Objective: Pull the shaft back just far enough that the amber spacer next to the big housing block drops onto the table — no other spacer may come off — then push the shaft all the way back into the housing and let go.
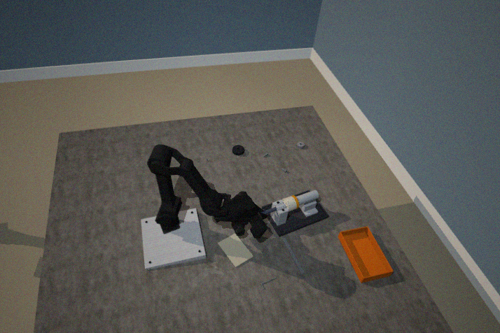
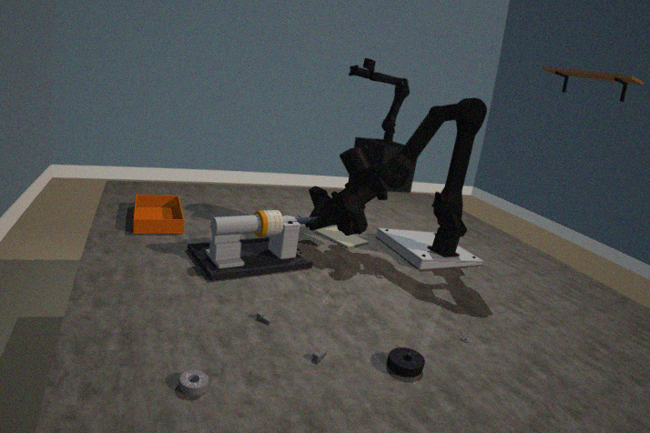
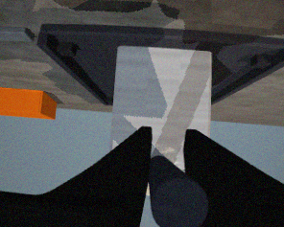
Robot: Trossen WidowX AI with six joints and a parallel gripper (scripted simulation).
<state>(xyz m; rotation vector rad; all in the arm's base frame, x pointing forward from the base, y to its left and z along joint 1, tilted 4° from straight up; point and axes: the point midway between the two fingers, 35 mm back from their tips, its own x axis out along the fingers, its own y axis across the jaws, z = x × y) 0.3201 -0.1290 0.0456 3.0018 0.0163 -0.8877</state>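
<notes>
My gripper [image 1: 261,214] [image 2: 316,220] [image 3: 168,137] is shut on the dark shaft [image 1: 269,210] [image 2: 304,220] [image 3: 178,200], whose round end shows in the wrist view. The shaft runs into the pale upright support [image 1: 279,216] [image 2: 285,242] [image 3: 134,85]. Beyond the support, cream spacers [image 1: 288,203] [image 2: 273,223] sit in a row. The amber spacer [image 1: 295,201] [image 2: 263,224] is still in line with them, against the big pale cylindrical housing [image 1: 309,196] [image 2: 236,224]. No spacer shows on the table. The shaft inside the spacers and housing is hidden.
The fixture stands on a dark base [image 1: 297,227] [image 2: 254,266]. An orange tray [image 2: 158,226] [image 3: 16,102] lies beyond it. A black ring [image 1: 238,150] [image 2: 405,366], a grey ring [image 2: 193,389] and small hardware lie on the table. A pale card [image 1: 234,250] lies near the arm's mounting plate [image 1: 172,254].
</notes>
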